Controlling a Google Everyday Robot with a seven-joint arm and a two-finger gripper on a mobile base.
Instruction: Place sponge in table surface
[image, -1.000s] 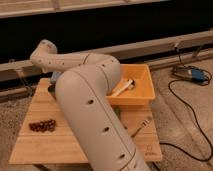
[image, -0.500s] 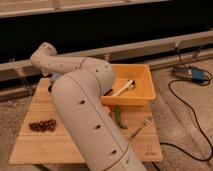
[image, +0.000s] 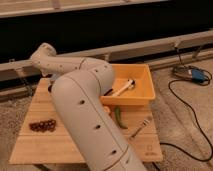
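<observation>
My white arm (image: 82, 107) fills the middle of the camera view, rising from the bottom edge to an elbow (image: 44, 55) at the upper left and bending back to the right. The gripper is hidden behind the big front link, somewhere over the far side of the wooden table (image: 30, 147) by the left edge of the orange bin (image: 142, 97). No sponge shows in this view. The bin holds a white long-handled utensil (image: 122, 88).
A green pepper-like thing (image: 118, 117) and a fork (image: 140, 129) lie on the table in front of the bin. A dark red bunch of grapes (image: 42, 125) lies at the left. A black cable (image: 185, 107) and blue device (image: 197, 75) lie on the floor to the right.
The arm has shifted slightly and its gripper has moved down a little, uncovering more of the bin, the green thing and the fork.
</observation>
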